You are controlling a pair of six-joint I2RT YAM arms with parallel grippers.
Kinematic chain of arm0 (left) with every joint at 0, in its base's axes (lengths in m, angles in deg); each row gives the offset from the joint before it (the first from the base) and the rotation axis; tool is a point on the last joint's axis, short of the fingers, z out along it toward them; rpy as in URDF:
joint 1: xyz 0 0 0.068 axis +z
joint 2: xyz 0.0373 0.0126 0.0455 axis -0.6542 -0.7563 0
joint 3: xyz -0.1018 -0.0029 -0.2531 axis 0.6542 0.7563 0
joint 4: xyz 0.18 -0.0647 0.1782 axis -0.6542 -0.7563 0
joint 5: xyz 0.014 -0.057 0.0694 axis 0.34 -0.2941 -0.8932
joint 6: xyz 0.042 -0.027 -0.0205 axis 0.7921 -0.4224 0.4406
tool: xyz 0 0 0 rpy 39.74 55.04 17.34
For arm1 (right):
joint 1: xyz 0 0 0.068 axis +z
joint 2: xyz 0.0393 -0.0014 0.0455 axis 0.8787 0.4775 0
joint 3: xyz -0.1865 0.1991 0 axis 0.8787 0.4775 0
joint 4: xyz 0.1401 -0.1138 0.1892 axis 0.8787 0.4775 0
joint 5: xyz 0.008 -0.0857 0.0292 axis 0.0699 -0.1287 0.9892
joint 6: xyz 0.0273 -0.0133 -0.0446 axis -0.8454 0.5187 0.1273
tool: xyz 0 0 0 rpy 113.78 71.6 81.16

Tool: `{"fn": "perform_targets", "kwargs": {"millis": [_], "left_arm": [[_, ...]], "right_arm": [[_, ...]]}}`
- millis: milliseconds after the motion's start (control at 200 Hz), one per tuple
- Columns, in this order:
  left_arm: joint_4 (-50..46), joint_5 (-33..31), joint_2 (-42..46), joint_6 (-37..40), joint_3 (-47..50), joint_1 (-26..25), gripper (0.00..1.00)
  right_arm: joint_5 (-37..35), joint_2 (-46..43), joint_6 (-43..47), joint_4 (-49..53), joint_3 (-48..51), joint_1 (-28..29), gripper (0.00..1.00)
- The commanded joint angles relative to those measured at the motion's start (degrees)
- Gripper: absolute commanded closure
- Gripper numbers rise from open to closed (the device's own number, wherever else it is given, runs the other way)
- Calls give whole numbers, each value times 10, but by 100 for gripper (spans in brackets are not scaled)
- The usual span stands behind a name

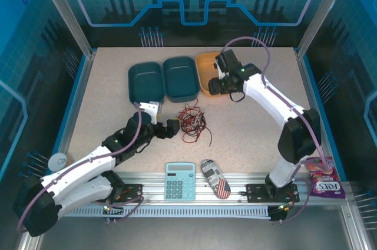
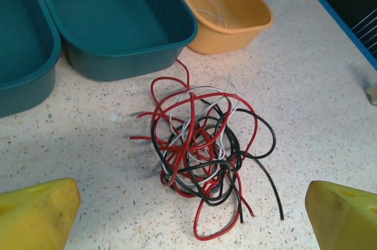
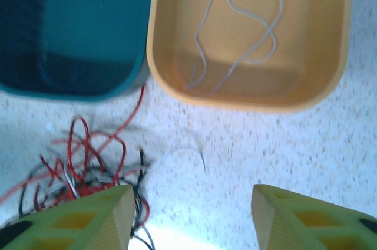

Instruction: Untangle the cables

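The cables (image 2: 200, 150) lie in one tangle of red, black and pale wires on the speckled table, seen from above as a small heap (image 1: 193, 121). My left gripper (image 2: 191, 220) is open just in front of the tangle, its yellow fingers (image 2: 35, 214) wide apart and clear of the wires; from above it (image 1: 174, 127) sits at the heap's left side. A single pale cable (image 3: 235, 26) lies loose inside the orange tray (image 3: 330, 55). My right gripper (image 3: 191, 209) hovers open near that tray's front edge with nothing between its fingers (image 3: 88, 214), and the tangle (image 3: 82, 167) is at its lower left.
Two teal trays (image 1: 145, 82) (image 1: 181, 78) stand beside the orange tray (image 1: 206, 64) at the back. A calculator (image 1: 179, 180) and a small patterned case (image 1: 215, 178) lie on the front rail. A candy bag (image 1: 323, 180) sits at the right, a white roll (image 1: 58, 160) at the left.
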Motion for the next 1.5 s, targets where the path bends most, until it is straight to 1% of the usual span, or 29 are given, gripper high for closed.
{"fn": "perform_targets", "kwargs": {"millis": [0, 25, 50, 70, 80, 90, 195, 315, 375, 470, 535, 625, 740, 820, 871, 941, 1041, 1141, 1251, 1496], "left_arm": [[-10, -12, -17, -27, -25, 5, 1], [-11, -10, -23, -30, -26, 6, 1], [-13, -9, -28, -32, -28, 5, 1], [-14, -7, -32, -34, -31, 5, 1], [-14, -7, -35, -34, -32, 6, 1], [-15, -6, -37, -35, -32, 5, 1], [-18, 7, -61, -43, -43, 6, 1], [-28, 13, -97, -55, -59, 5, 1], [-30, 18, -117, -60, -68, 5, 1], [-24, 33, -148, -64, -81, 5, 1], [-16, 39, -170, -65, -90, 6, 1], [-5, 37, -198, -62, -101, 5, 4], [14, 42, -231, -63, -113, 6, 7], [21, 46, -251, -66, -120, 6, 7], [23, 45, -260, -69, -124, 7, 7], [25, 44, -270, -70, -127, 8, 7], [28, 40, -277, -73, -128, 8, 7], [33, 37, -278, -77, -124, 9, 8], [39, 39, -278, -79, -118, 10, 11], [50, 45, -278, -90, -105, 11, 12]], "right_arm": [[-24, -46, -41, -33, 62, 17, 32], [-26, -55, -46, -35, 76, 21, 28], [-30, -64, -51, -37, 89, 25, 20], [-33, -71, -57, -39, 100, 28, 10], [-37, -75, -60, -40, 108, 30, 1], [-37, -77, -61, -41, 110, 31, 0], [-36, -103, -84, -64, 161, 40, 0], [-40, -113, -113, -73, 193, 51, 0], [-30, -119, -121, -88, 208, 55, 0], [-10, -120, -127, -110, 219, 56, 0], [-8, -116, -133, -107, 215, 53, 0], [-10, -104, -146, -102, 202, 53, 0], [-25, -74, -167, -90, 175, 47, 8], [-31, -46, -175, -78, 148, 45, 19], [-33, -24, -178, -68, 128, 45, 22], [-35, 10, -191, -47, 96, 45, 31], [-37, 60, -209, -21, 54, 46, 36], [-40, 94, -224, -27, 39, 51, 38], [-39, 115, -244, -51, 37, 51, 42], [-45, 156, -278, -74, 23, 55, 48]]}}
